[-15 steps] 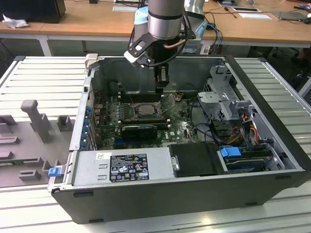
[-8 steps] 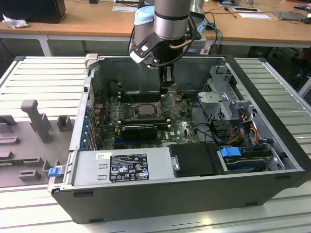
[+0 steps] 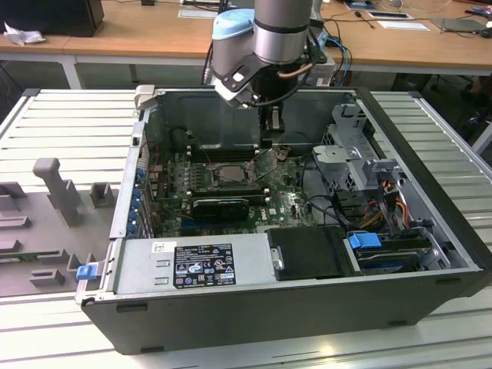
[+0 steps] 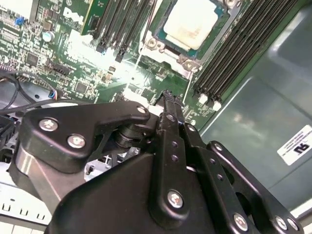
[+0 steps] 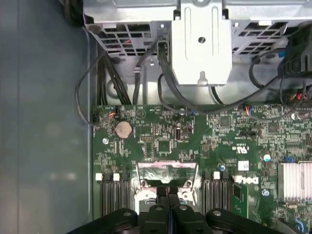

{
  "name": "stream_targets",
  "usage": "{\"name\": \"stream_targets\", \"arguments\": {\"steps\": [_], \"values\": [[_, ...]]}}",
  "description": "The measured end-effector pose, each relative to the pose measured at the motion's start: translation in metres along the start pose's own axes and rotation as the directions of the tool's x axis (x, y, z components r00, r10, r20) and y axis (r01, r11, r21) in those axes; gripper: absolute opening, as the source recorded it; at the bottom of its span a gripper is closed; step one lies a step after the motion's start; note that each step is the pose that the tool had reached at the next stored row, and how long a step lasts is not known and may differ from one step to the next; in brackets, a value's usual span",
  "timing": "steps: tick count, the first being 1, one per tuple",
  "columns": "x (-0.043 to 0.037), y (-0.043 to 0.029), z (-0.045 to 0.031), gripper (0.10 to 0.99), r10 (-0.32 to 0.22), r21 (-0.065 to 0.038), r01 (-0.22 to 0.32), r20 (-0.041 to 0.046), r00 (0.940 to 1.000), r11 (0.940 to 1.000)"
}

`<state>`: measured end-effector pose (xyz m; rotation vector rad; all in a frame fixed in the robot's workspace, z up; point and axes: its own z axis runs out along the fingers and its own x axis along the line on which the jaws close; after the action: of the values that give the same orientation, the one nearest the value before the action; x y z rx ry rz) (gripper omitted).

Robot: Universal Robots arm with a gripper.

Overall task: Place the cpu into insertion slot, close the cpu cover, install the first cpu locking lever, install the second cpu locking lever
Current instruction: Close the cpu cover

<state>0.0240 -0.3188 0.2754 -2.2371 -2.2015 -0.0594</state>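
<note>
"Wooden desks [image 3: 138, 31] line the back of the room, and nearer the camera a slatted metal table [image 3: 438, 138] carries an open computer case [image 3: 307, 315]. Where is the arm?"

"Upper middle of the exterior view, reaching down into the case. Its gripper [image 3: 270, 137] hangs just above the green motherboard [image 3: 296, 201], close beside the insertion slot [image 3: 206, 174] near the frame's centre."

"And the cpu?"

"Seated in the slot. In the second wrist view the cpu [image 4: 192, 22] is a small flat square with a pale silver-beige face, faintly mottled. It lies level inside the socket's frame, and long black memory slots [image 4: 234, 53] run on both sides of it."

"Is the cover down?"

"No. The cpu cover [image 3: 267, 164] stands tilted up at the slot's edge, on the side toward the exterior view's right, directly under the gripper. In the first wrist view it is a thin grey metal frame around a large square window, with the board visible through it."

"The fingers?"

"In the first wrist view the fingers [image 5: 162, 197] are pressed together, with only a hairline seam between them. Their tips sit at the cover's raised edge. I cannot tell whether they touch it."
</note>
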Motion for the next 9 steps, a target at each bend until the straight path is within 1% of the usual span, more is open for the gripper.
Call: {"name": "stream_targets", "arguments": {"steps": [2, 5, 9], "values": [[0.0000, 0.0025, 0.0005, 0.106, -0.004, 0.000, 0.004, -0.0004, 1.0000, 1.0000], [0.0001, 0.0084, 0.0026, 0.106, -0.009, 0.000, 0.009, 0.0001, 1.0000, 1.0000], [0.0000, 0.0148, 0.0099, 0.106, -0.018, 0.000, 0.018, 0.0003, 0.9998, 0.9998]]}}
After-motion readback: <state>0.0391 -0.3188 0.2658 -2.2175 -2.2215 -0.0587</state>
